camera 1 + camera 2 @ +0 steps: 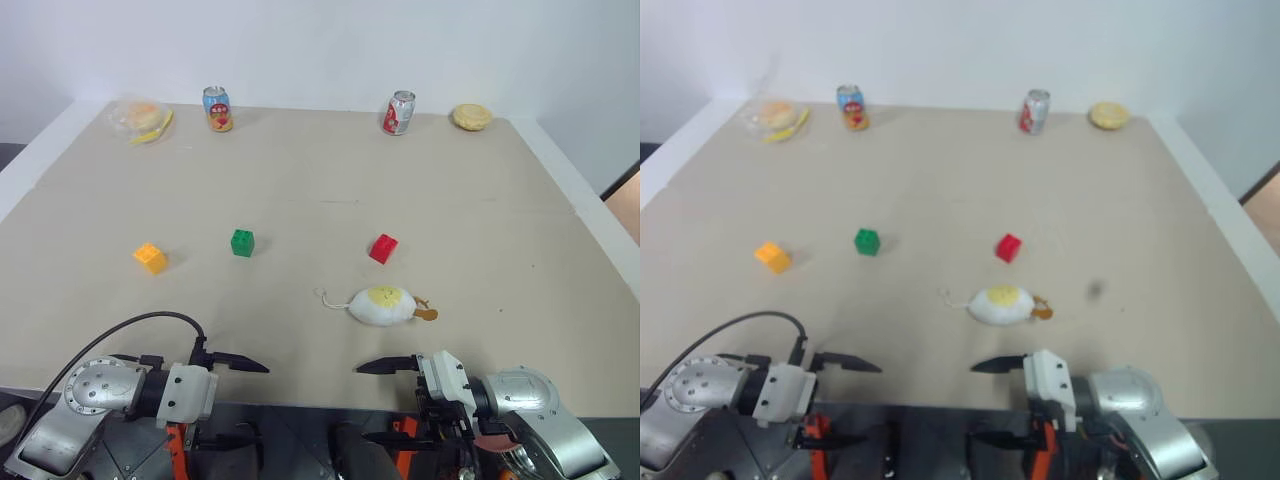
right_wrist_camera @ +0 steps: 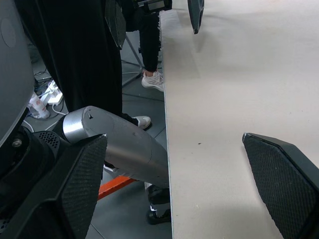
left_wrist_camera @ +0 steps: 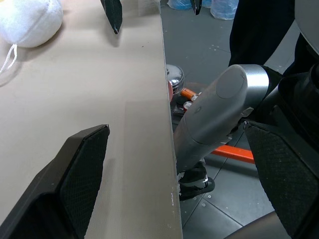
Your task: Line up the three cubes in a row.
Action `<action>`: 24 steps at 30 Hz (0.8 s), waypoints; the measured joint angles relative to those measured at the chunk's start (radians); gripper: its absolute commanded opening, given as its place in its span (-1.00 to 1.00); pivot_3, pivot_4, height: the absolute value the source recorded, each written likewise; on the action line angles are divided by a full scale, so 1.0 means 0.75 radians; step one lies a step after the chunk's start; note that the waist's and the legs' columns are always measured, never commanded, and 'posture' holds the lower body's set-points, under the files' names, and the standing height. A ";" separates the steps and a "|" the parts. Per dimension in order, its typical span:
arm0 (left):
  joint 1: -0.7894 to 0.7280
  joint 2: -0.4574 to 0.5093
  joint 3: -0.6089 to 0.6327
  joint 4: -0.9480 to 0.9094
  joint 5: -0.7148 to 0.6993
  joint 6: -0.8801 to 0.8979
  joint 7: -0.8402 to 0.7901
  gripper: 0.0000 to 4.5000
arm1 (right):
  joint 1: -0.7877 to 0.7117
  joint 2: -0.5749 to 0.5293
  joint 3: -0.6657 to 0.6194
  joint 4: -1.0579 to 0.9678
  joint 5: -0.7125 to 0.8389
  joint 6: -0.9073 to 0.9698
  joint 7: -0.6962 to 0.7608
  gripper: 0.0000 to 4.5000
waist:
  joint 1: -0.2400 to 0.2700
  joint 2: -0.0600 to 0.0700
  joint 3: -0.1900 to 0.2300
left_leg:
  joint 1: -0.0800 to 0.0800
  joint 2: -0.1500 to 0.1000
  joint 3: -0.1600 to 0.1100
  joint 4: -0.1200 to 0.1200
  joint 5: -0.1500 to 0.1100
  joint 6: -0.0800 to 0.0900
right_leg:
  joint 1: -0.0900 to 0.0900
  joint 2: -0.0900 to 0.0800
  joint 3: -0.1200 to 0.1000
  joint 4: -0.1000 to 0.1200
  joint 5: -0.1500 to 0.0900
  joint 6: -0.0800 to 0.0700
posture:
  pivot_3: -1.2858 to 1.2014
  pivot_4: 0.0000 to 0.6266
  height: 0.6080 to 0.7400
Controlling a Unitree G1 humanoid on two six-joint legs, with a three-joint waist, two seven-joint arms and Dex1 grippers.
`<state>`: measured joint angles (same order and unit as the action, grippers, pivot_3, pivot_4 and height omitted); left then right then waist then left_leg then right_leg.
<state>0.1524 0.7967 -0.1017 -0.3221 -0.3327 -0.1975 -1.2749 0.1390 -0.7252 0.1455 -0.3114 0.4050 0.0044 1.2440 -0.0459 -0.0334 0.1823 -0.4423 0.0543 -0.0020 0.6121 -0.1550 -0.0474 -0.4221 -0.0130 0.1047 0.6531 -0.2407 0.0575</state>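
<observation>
Three cubes lie spread across the middle of the beige table: an orange-yellow cube on the left, a green cube to its right, and a red cube further right. All three lie apart from each other. My left gripper and right gripper hover at the table's near edge, pointing towards each other. Both are open and hold nothing. Each has its upper finger over the tabletop and its lower one off the edge. The left gripper's fingers stand wide apart in the left wrist view.
A white-and-yellow plush toy lies in front of the red cube, close to the right gripper. Two cans, a bag of food and a bun line the far edge. A person's shoe shows on the floor beside the table.
</observation>
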 measured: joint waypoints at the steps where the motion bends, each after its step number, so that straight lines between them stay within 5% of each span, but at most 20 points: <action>1: 0.000 0.000 0.000 0.000 0.000 0.000 0.000 0.98 | 0.000 0.000 0.000 0.000 0.000 0.000 0.000 1.00 | 0.000 0.000 0.000 | 0.000 0.000 0.000 0.000 0.000 0.000 | 0.000 0.000 0.000 0.000 0.000 0.000 | 0.03 -0.52 0.90; 15: -0.056 -0.001 -0.022 0.051 -0.031 -0.054 -0.058 0.98 | -0.013 -0.002 -0.001 -0.008 0.044 0.037 -0.002 1.00 | 0.000 0.000 0.000 | 0.002 0.000 0.000 0.000 0.000 0.000 | 0.003 0.001 0.000 0.000 0.001 0.002 | 0.03 -0.52 0.90; 24: -0.393 -0.094 0.077 0.014 -0.308 0.424 0.213 0.98 | -0.320 -0.054 -0.143 -0.115 0.301 0.456 -0.184 1.00 | 0.000 0.000 0.000 | 0.005 0.002 -0.001 0.011 0.002 0.003 | 0.011 0.003 0.000 0.002 0.004 0.004 | 0.03 -0.52 0.90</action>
<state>-0.1427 0.7261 -0.0438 -0.3119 -0.5634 0.1205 -1.1151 -0.1009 -0.7655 0.0385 -0.3975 0.6307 0.3464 1.1062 -0.0460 -0.0331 0.1825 -0.4384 0.0557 -0.0030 0.6202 -0.1537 -0.0454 -0.4137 -0.0106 0.1043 0.6548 -0.2376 0.0606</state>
